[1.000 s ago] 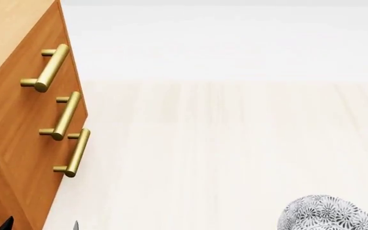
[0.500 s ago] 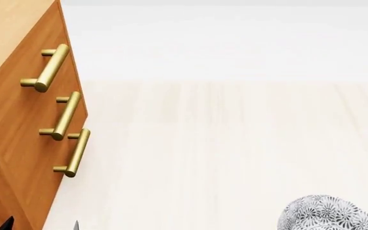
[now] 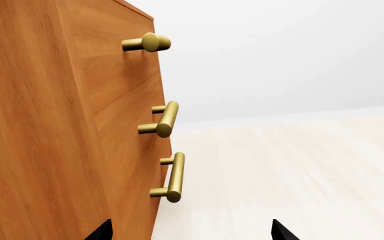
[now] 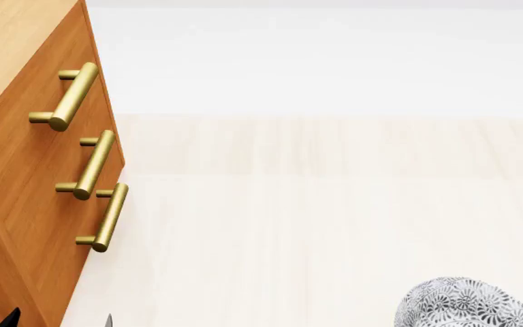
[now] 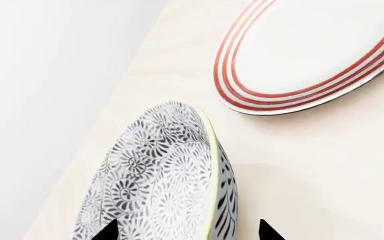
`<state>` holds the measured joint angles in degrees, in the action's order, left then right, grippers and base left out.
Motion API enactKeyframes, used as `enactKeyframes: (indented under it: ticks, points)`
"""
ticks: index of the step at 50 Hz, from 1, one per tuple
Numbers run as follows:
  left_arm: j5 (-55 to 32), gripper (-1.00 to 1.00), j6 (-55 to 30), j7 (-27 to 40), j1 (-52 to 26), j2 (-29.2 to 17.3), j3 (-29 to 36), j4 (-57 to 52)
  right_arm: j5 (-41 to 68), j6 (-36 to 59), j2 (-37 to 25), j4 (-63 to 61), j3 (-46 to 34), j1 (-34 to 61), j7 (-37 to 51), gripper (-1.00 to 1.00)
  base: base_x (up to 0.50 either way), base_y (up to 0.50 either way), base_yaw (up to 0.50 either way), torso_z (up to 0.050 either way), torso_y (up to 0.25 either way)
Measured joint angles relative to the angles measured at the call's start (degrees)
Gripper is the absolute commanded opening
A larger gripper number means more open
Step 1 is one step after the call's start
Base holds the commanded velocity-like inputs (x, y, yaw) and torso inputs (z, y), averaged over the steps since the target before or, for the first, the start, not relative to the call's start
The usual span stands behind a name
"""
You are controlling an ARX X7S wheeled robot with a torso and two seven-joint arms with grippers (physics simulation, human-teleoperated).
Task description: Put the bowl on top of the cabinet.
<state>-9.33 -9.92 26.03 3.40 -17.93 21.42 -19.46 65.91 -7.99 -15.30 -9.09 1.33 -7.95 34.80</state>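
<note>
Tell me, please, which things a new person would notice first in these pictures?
First the large orange-brown cabinet at the head view's left, with three brass bar handles down its drawer fronts. Next the grey floral-patterned bowl, right in front of the right gripper, low at that view's right. Beside the bowl, apart from it, lies a white plate with red rings.

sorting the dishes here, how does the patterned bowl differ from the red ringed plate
The bowl is deep and covered in dense dark-grey floral medallions; the plate is flat and plain white with red rings near its edge. The bowl's rim is pale, the plate's outer edge dark. The right wrist view shows the bowl nearer, between the right pincer's fingertips. Both are round and lie on the pale surface.
</note>
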Motion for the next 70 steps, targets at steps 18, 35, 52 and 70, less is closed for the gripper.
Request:
enactKeyframes:
  ticks: [18,35,52,70]
  points:
    - [-0.32,1.0,0.1,0.19,-0.27,-0.2,0.28,0.3,2.07,2.39,-0.73,4.11,-1.0,2.96,0.07,1.0,0.0,0.0,0.0,0.0,0.0]
    - [-0.49,1.0,0.14,0.58,-0.16,-0.55,0.44,-0.07,3.37,3.71,-1.15,6.53,-1.47,4.8,-0.4,-1.0,0.0,0.0,0.0,0.0,0.0]
    - [-0.68,1.0,0.19,0.87,-0.25,-0.76,0.66,0.01,4.45,3.63,-1.28,6.89,-1.51,4.54,-0.08,-1.0,0.0,0.0,0.0,0.0,0.0]
    - [-1.13,1.0,0.09,1.01,-0.47,-0.94,0.88,0.18,3.69,3.04,-1.8,4.3,-2.21,3.43,0.57,-1.0,0.0,0.0,0.0,0.0,0.001]
